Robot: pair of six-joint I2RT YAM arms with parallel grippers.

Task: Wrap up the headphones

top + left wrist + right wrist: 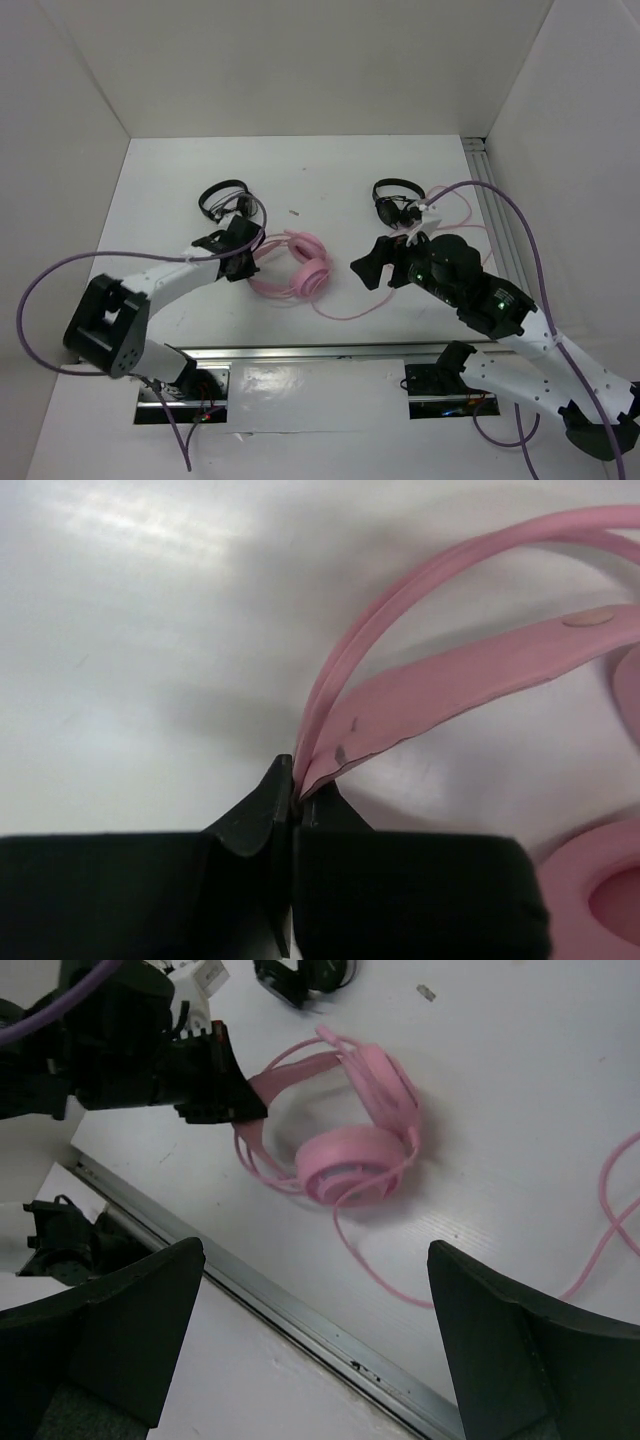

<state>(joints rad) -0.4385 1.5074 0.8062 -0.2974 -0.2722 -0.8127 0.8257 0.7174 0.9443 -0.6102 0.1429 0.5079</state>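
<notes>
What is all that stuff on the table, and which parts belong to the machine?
headphones: one, pink, middle of the table.
cable: one, thin, pink, trailing right from the headphones.
black headsets: two, black, farther back; one left, one right.
scrap: one, small, greyish, between the headsets.
table: one, white.
left end effector: black, shut on the headphones' headband.
right end effector: black, open, right of the headphones, holding nothing.
</notes>
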